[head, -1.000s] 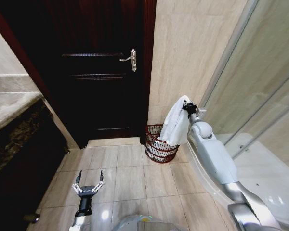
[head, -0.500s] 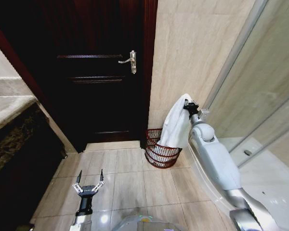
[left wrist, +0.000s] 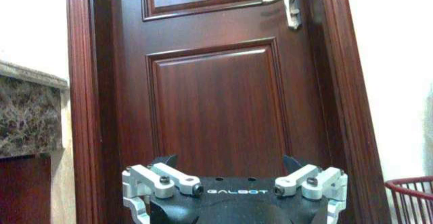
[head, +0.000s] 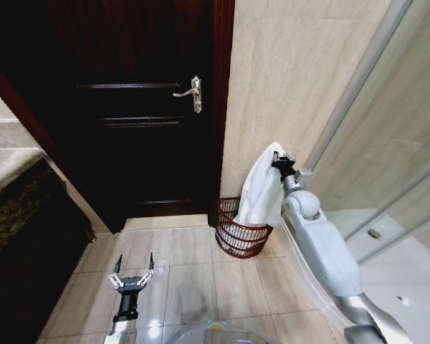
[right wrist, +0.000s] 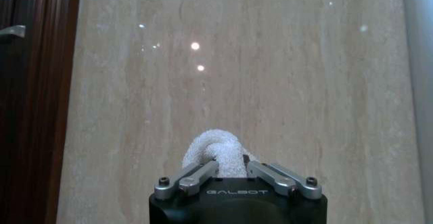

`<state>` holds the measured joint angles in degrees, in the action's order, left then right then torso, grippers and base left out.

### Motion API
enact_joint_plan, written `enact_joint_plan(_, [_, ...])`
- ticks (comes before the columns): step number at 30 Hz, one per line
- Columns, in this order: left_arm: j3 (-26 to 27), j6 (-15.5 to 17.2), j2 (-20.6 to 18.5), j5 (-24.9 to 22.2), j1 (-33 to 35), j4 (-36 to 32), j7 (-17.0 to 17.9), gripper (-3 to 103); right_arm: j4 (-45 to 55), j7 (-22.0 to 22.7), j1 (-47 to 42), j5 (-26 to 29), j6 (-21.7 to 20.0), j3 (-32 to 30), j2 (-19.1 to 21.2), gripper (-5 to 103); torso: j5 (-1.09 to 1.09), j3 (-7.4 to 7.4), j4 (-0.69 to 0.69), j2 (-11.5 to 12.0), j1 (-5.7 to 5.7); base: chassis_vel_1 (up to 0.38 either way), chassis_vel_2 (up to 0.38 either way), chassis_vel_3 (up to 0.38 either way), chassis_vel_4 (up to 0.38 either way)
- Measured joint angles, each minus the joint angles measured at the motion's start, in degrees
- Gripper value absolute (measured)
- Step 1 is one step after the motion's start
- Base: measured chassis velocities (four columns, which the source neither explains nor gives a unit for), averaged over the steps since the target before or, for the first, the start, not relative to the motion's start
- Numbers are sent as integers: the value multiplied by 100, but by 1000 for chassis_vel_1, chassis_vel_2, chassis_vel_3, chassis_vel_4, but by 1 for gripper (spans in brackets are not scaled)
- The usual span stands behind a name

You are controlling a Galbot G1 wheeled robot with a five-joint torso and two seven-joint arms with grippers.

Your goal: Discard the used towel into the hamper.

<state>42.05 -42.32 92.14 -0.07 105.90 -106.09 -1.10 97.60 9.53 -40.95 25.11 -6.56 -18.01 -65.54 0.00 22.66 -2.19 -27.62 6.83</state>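
The white towel (head: 261, 188) is pinched by its upper fold in the right gripper (head: 279, 160) and held high, so that its loose end is hung over the rim of the red-brown hamper (head: 241, 229), which is set on the tiled floor against the wall beside the dark door (head: 140, 107). From there a drop into the hamper seems to be intended. The left gripper (head: 132, 275) is kept low over the floor with its fingers spread, well apart from the hamper.

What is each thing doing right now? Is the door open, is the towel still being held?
Door: shut.
Towel: held up, hanging over the hamper.
Hamper: upright on the floor against the wall.
Right tool: shut on the towel.
Left tool: open, low, holding nothing.
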Motion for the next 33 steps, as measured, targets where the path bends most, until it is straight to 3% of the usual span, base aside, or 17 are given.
enact_joint_plan(22, [-47, 0, 0, -110, -100, 142, -68, 100, 859, 154, -935, -217, 74, -199, -27, 4, 0, 1, 1, -2, 1, -44, 41, 43, -43])
enact_joint_plan(33, [-30, 9, 0, -93, -78, 121, -87, 100, 1382, 727, 832, 804, -396, 181, 371, 4, -3, 1, -1, -3, 1, 0, 0, 0, 0])
